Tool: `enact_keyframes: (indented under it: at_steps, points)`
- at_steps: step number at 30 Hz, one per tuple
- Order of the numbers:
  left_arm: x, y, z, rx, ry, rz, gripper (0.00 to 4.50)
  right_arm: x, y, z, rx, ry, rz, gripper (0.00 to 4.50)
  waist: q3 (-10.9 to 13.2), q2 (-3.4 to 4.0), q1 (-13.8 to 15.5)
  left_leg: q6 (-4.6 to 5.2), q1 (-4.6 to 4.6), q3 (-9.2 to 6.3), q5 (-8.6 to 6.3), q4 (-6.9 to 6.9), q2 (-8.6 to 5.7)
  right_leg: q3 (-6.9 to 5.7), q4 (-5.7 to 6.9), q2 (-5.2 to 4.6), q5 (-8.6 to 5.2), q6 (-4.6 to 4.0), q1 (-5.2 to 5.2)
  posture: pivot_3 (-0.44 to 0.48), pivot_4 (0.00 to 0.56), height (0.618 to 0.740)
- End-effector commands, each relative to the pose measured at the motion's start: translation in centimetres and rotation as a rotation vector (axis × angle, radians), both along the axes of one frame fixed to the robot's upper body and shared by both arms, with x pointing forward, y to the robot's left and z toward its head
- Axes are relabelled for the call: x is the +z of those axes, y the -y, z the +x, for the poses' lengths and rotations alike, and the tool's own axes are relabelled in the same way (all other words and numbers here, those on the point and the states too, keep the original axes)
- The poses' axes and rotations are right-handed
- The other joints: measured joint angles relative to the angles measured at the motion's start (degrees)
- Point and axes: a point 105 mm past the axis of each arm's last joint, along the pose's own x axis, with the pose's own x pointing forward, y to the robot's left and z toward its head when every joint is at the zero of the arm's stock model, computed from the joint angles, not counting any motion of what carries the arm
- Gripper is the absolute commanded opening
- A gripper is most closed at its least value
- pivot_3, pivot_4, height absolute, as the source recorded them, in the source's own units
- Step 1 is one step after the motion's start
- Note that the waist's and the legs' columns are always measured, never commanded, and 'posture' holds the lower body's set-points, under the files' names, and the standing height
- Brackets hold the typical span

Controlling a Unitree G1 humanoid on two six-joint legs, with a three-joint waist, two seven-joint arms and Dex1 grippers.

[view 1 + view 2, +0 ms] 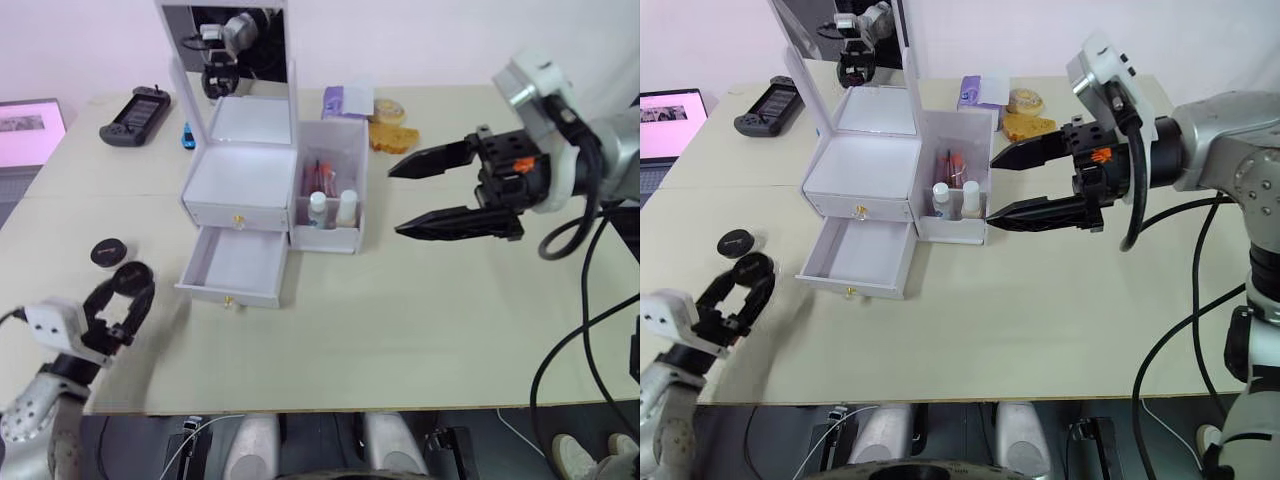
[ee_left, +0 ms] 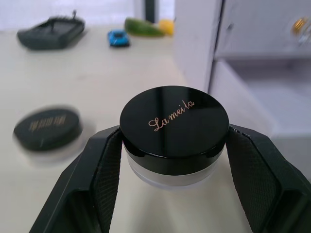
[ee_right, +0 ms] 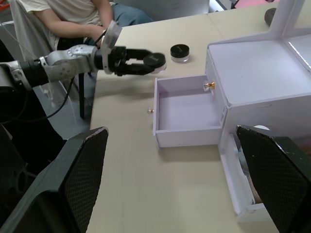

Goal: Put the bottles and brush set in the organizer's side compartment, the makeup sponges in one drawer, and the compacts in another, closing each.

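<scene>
In the lower left of the left eye view, the left gripper has its fingers clamped on one of the compacts, a black-lidded jar with a clear base, gripped on both sides just under the lid and held above the tabletop. The second compact lies on the tabletop just above it in that frame, left of the organizer. The organizer stands at upper centre with its mirror lid upright; its lower drawer is pulled out and looks empty, while the upper drawer is pushed in. At the organizer's right end, the side compartment holds the two bottles, standing side by side behind the low front divider, with the brush set upright behind them. The right gripper hangs at the right of the frame, its fingers spread wide and holding nothing, the tips pointing toward the side compartment and a little apart from it. Beyond the organizer, along the top of the frame, lie a black game controller, a small blue toy car, a purple tissue pack and a yellowish sponge-like piece.
</scene>
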Motion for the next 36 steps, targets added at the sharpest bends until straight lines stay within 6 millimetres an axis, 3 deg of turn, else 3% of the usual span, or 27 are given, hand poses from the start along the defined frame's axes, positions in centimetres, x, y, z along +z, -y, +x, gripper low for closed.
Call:
enact_keyframes:
  at_steps: [1,5,10,17,24,34,36]
  points:
    - [3.5,1.7,0.9,-0.091,0.075,0.038,2.68,1.1,-0.1,-0.3,0.009,0.063,0.013,4.5,0.0,0.0,0.0,0.0,-0.01,0.0,0.0,0.0,0.0,0.0,-0.01,0.0,0.0,0.01,0.0,0.0,0.15,0.74]
    - [5.3,4.1,1.8,-0.207,0.073,0.032,2.68,1.0,-0.1,-0.2,0.006,0.064,0.017,4.5,0.0,0.0,-0.1,0.0,-0.01,0.0,0.0,0.0,0.0,0.0,0.0,0.01,0.04,0.07,0.0,0.0,0.15,0.74]
    - [4.9,6.5,2.2,-0.324,-0.041,0.06,2.68,1.0,0.0,-0.3,-0.001,0.064,0.035,4.5,0.0,0.01,-0.2,0.0,0.01,0.0,0.0,-0.04,0.0,0.01,-0.01,0.02,0.1,0.19,-0.01,0.0,0.15,0.74]
    - [3.8,6.6,3.3,-0.297,-0.135,0.083,2.68,1.2,0.0,-0.4,-0.01,0.077,0.054,4.5,0.0,0.0,-0.1,0.0,-0.01,-0.02,0.0,-0.03,0.0,0.0,0.0,0.05,0.09,0.18,-0.01,0.0,0.15,0.74]
    - [2.9,8.0,3.9,-0.347,-0.182,0.1,2.68,1.3,0.0,-0.5,-0.018,0.085,0.068,4.5,0.0,0.0,-0.1,0.0,-0.02,-0.02,0.0,-0.03,0.0,0.0,-0.01,0.04,0.1,0.19,-0.01,0.0,0.15,0.74]
    - [2.1,7.8,4.4,-0.34,-0.2,0.129,2.68,1.4,0.0,-0.6,-0.03,0.096,0.077,4.5,0.0,0.0,0.0,0.0,-0.02,-0.03,0.01,-0.03,0.0,0.0,0.0,0.05,0.09,0.19,-0.01,0.0,0.15,0.74]
    - [2.5,7.8,4.3,-0.347,-0.189,0.093,3.74,1.5,0.0,-0.6,-0.032,0.101,0.08,4.5,0.0,0.0,0.0,0.0,-0.02,-0.03,0.01,-0.02,0.0,0.0,-0.01,0.04,0.1,0.19,-0.01,0.0,0.15,0.74]
